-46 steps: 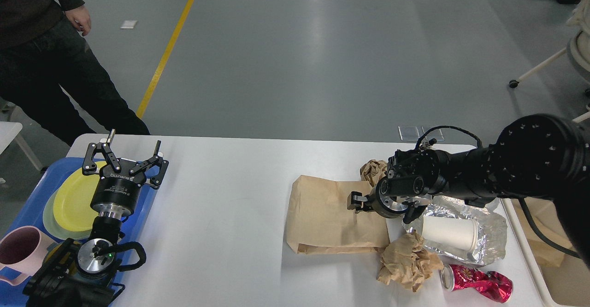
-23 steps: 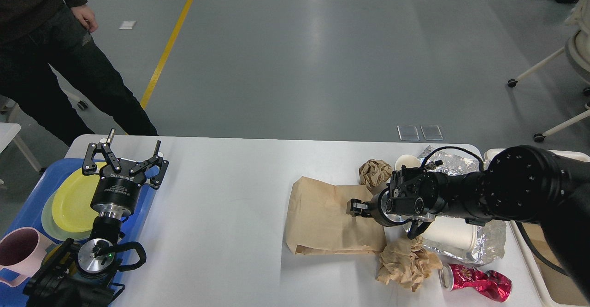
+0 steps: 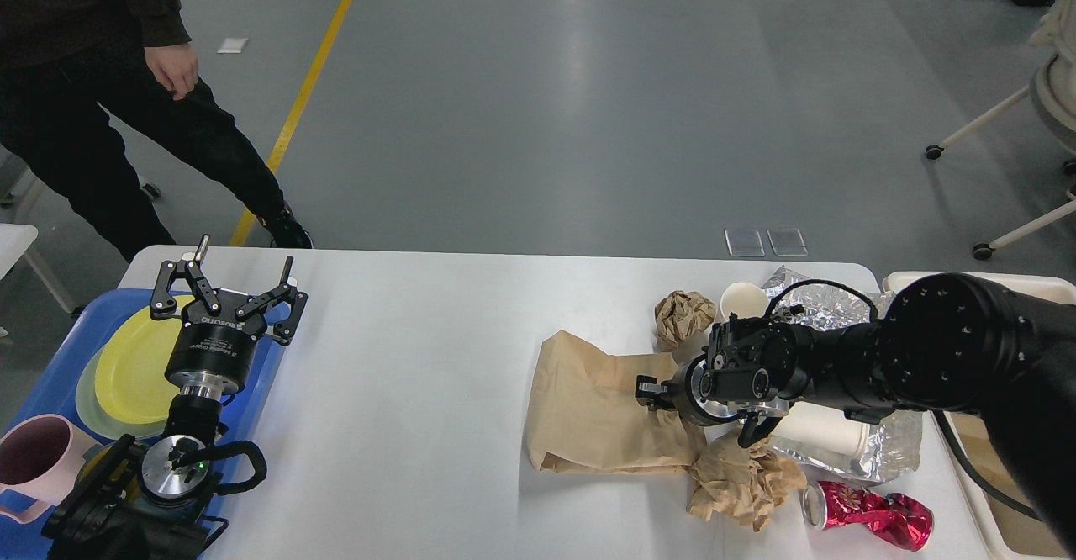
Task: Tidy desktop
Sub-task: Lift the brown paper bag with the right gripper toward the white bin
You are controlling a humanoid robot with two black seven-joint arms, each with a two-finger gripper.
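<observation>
The white desktop [image 3: 420, 375] spans the view. A flat brown paper bag [image 3: 588, 409] lies right of its middle, with its far edge slanted and wrinkled. My right gripper [image 3: 646, 392] reaches in from the right onto the bag's right part. Its dark fingers look shut on the paper there, which bunches up around them. My left gripper [image 3: 234, 272] stands open and empty at the left, pointing away from me over the right edge of the blue tray [image 3: 50, 375].
Around the right arm lie two crumpled brown paper wads [image 3: 744, 476] [image 3: 683, 312], a tipped paper cup [image 3: 820, 430] on foil [image 3: 895, 442], an upright cup [image 3: 744, 299] and a crushed red can [image 3: 874, 514]. The tray holds yellow plates [image 3: 134, 367] and a pink mug [image 3: 38, 459]. A cream bin [image 3: 979, 278] is at the right; a person [image 3: 84, 123] is at the far left.
My right gripper has moved down and toward me on the bag. The bag has shifted and wrinkled, its far edge now slanted. The person has stepped to the right. The left arm has not moved.
</observation>
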